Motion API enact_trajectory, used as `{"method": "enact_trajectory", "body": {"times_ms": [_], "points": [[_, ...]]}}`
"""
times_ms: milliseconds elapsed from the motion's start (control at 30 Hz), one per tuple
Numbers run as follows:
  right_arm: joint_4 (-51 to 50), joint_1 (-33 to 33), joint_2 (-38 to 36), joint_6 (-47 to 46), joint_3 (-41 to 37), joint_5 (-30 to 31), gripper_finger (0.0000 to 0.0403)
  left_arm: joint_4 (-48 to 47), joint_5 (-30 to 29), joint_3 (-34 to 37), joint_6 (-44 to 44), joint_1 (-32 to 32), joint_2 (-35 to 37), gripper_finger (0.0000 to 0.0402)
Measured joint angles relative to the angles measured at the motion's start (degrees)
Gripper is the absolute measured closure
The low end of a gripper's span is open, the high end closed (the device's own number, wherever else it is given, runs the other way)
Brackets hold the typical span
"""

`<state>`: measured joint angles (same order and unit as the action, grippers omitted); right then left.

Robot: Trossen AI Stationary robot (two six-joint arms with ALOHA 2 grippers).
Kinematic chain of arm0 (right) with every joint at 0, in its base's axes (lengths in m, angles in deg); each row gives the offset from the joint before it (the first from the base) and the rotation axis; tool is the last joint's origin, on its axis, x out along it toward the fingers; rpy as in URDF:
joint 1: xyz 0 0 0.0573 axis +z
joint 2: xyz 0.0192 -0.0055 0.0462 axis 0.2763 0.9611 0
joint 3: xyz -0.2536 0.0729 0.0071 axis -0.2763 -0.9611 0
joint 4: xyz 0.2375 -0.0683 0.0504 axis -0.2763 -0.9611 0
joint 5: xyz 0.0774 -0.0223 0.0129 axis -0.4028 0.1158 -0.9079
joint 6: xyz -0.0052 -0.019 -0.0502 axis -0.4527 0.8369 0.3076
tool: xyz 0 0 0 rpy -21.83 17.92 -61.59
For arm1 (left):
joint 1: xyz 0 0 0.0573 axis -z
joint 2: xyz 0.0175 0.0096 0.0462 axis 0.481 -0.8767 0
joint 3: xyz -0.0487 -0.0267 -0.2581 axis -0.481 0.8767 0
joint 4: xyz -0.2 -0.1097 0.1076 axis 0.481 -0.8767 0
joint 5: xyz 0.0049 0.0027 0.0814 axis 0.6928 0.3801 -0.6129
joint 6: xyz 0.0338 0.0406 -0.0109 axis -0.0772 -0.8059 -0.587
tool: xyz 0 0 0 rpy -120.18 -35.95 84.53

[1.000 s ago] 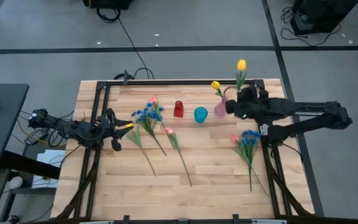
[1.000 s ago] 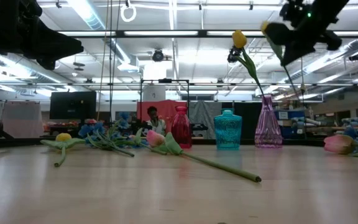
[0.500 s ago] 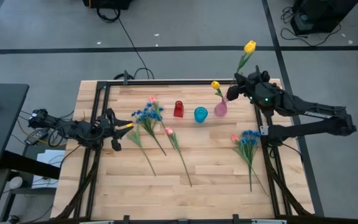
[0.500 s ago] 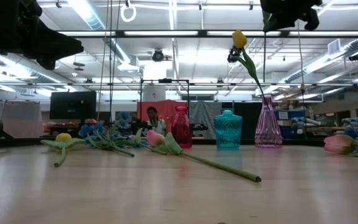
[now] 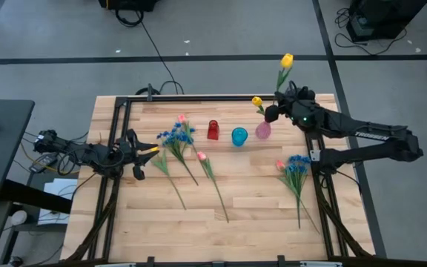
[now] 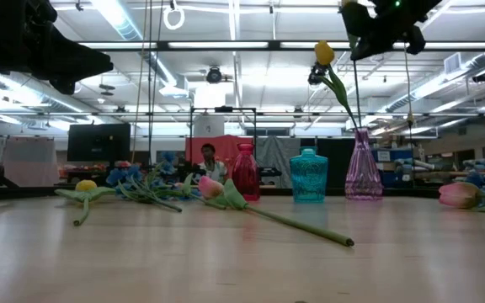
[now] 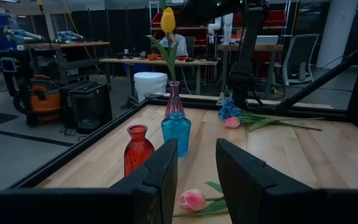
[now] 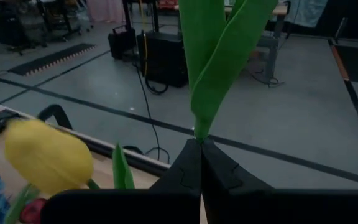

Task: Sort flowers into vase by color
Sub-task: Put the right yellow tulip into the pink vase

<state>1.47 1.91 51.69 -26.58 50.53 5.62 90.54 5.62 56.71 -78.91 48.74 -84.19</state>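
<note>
At the far right of the counter (image 5: 221,230): the right end effector (image 5: 279,97) hangs in the air above the pink vase (image 5: 262,130)
Right end effector: its two fingers are pressed tight together on the stem of a yellow tulip (image 5: 287,61)
Held tulip: yellow bud, long green leaves, sticking out past the counter's far edge at 12 o'clock
Pink vase: one yellow tulip in the vase (image 6: 323,53) stands in it already
Other vases: the blue vase (image 5: 239,136) and red vase (image 5: 213,130) sit in a row at its 9 o'clock
Lying flowers: blue sprays (image 5: 175,136) and a pink tulip (image 5: 201,156) on the left half, more blue blossoms (image 5: 298,165) on the right
Left end effector (image 7: 196,163): raised at the left edge, fingers a little apart, holding nothing
Hard to see: in the low view the held tulip is cut off at the top
</note>
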Motion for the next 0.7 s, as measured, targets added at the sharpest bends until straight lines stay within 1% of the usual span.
{"method": "enact_trajectory", "body": {"times_ms": [200,400,533,633,700], "points": [[0.3,0.0,0.0,-2.9,-4.8,1.2,0.0398,0.0,0.0,0.0,0.2,0.0,0.0,0.0286],[9.4,0.5,0.0,-3.2,-11.6,0.8,0.0397,0.0,0.0,0.0,0.2,0.0,0.0,0.0286],[15.9,0.7,0.0,-2.5,-16.6,-0.9,0.0394,0.0,0.0,0.0,0.2,0.0,0.0,0.0286],[19.3,0.7,0.0,-1.7,-19.5,-2.8,0.0382,0.0,0.0,0.0,0.2,0.0,0.0,0.0286],[19.6,0.7,0.0,-1.7,-20.4,-4.3,0.0365,0.0,0.0,0.0,0.0,0.0,0.0,0.0286]]}}
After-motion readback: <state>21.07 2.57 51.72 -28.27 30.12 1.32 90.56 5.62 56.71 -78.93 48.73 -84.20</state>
